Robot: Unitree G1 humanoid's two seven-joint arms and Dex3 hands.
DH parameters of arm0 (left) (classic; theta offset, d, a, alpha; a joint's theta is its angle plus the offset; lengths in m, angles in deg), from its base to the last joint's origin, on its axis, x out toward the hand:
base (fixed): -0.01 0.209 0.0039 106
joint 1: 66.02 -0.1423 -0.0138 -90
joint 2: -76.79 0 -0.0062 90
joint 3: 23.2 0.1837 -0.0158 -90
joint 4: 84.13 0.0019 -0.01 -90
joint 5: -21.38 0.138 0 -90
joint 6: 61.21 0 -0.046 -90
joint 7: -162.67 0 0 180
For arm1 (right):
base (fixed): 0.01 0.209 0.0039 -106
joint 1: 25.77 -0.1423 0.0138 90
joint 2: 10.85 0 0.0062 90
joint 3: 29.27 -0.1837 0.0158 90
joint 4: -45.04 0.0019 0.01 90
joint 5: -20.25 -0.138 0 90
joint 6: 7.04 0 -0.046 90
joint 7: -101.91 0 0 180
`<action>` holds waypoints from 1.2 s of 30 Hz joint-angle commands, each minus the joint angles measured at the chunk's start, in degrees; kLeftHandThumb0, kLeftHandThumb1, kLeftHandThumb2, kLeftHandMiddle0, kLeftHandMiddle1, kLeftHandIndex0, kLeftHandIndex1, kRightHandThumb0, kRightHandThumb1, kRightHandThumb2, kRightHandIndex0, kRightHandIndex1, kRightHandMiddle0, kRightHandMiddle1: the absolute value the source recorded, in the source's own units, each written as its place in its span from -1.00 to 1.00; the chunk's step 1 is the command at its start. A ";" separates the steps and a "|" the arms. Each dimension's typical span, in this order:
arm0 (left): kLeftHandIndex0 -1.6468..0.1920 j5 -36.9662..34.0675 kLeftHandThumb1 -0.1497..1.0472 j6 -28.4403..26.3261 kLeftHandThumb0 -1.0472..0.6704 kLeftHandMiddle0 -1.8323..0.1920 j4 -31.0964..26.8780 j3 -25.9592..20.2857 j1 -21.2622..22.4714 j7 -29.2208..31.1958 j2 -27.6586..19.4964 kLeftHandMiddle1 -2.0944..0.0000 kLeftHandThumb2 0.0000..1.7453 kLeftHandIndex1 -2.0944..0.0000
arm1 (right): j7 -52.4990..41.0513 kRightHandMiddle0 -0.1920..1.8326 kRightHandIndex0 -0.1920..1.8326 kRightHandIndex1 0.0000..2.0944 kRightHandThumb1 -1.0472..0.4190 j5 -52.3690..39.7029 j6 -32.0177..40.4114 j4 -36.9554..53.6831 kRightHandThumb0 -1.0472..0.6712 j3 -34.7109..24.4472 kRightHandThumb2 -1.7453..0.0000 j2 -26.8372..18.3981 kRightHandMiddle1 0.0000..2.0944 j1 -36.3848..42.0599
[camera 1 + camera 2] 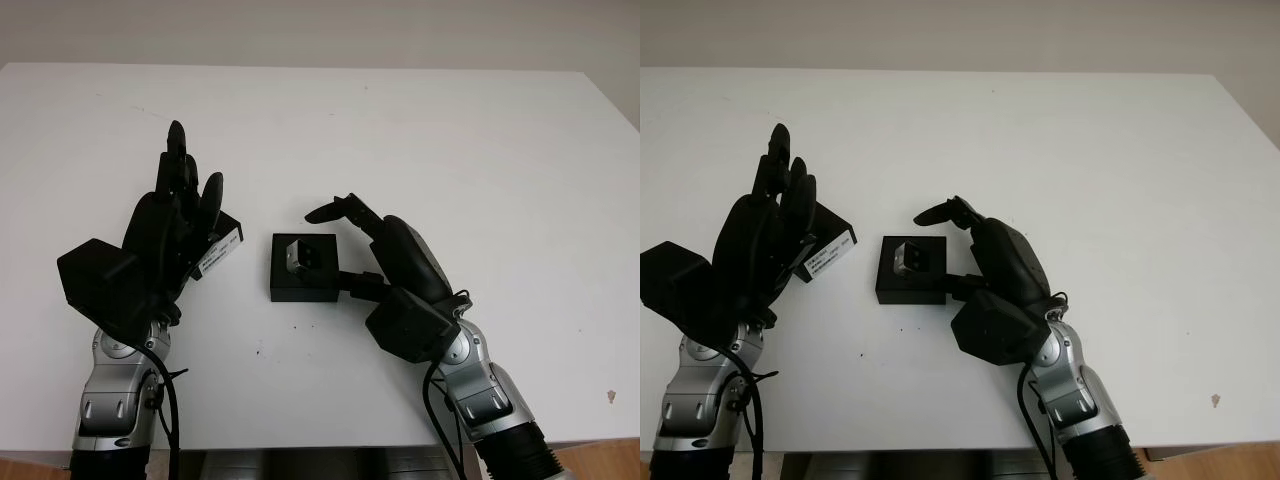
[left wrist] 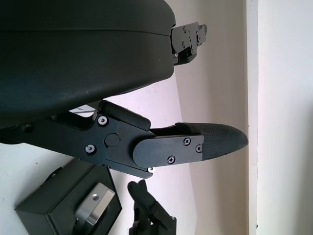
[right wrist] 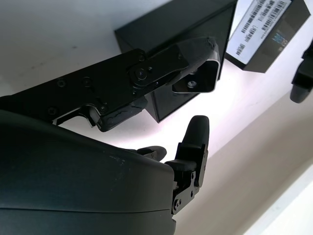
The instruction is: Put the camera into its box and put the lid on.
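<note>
A small black box (image 1: 298,291) stands open at the table's middle, with the silver-and-black camera (image 1: 300,256) lying inside it. The box's black lid (image 1: 222,250), white barcode label on its side, lies just left of the box, partly hidden by my left hand (image 1: 188,185). That hand is open and raised over the lid. My right hand (image 1: 345,245) is open at the box's right side, its upper fingers (image 1: 335,210) arching over the far right corner and its thumb reaching over the box to the camera. The right wrist view shows the box (image 3: 176,34) and the lid (image 3: 266,29).
The white table (image 1: 450,140) stretches wide behind and to the right of both hands. Its front edge runs close under my forearms. A small dark speck (image 1: 611,396) marks the surface at the near right.
</note>
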 commanded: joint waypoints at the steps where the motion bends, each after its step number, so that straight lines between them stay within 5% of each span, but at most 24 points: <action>1: 1.00 -0.09 1.00 0.26 -0.62 1.00 -0.49 -0.03 -0.33 -0.07 0.24 1.00 -0.42 1.00 | 0.06 -0.57 -0.50 -0.93 -0.78 -0.02 0.13 1.11 -0.54 0.16 0.94 -0.01 -0.05 0.18; 36: 1.00 -0.34 1.00 1.42 -0.65 1.00 -0.24 -0.11 -0.57 0.08 0.56 1.00 -0.45 1.00 | 8.92 -0.46 -0.40 -0.88 -0.80 2.86 -7.90 -9.43 -0.39 2.58 0.94 0.76 0.08 -2.40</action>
